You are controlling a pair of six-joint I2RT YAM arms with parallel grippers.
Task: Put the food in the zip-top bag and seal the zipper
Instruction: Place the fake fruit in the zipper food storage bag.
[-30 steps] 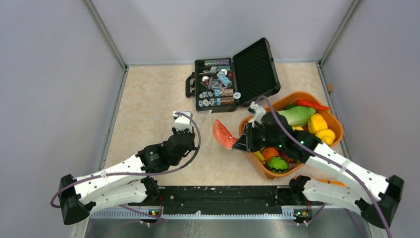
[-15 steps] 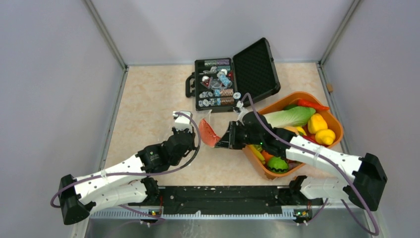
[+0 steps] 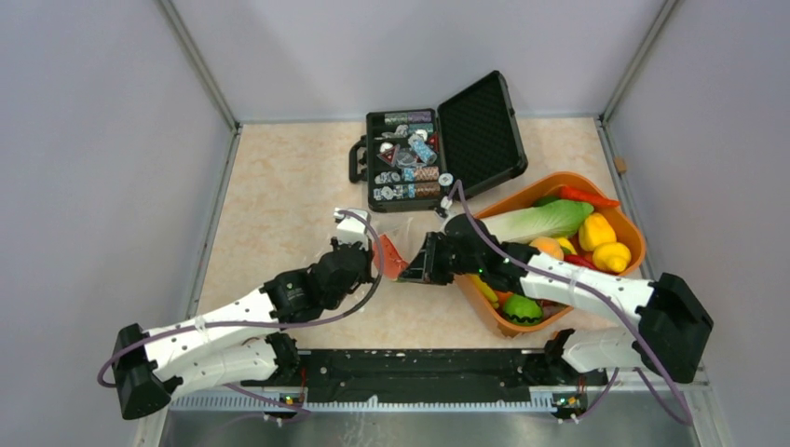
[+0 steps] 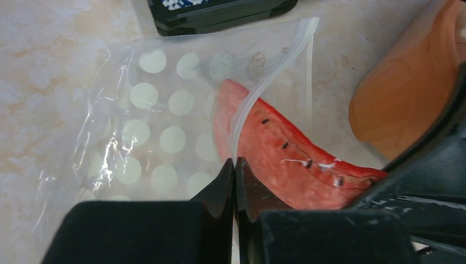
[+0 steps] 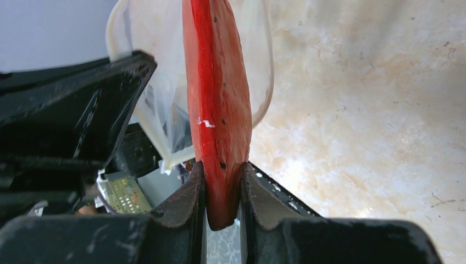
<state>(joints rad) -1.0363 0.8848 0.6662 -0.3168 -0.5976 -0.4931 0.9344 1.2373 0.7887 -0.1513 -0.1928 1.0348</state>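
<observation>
My right fingers (image 5: 184,206) grip the red glossy toy watermelon slice (image 5: 217,93), its tip inside the clear dotted plastic bag (image 4: 159,126), mid-table (image 3: 279,186) — my left fingers (image 4: 220,190) pinch its whitish zipper strip (image 4: 264,91).

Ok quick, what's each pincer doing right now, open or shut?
Left pincer: closed, pinching the bag at its edge.
Right pincer: closed, holding the watermelon.

The watermelon slice (image 4: 286,159) is red with small black seed marks, the bag (image 4: 143,132) clear with pale round dots and a whitish strip (image 4: 264,88), the tub (image 4: 406,93) orange, the case (image 3: 480,130) black, the table (image 3: 279,186) mottled beige.
</observation>
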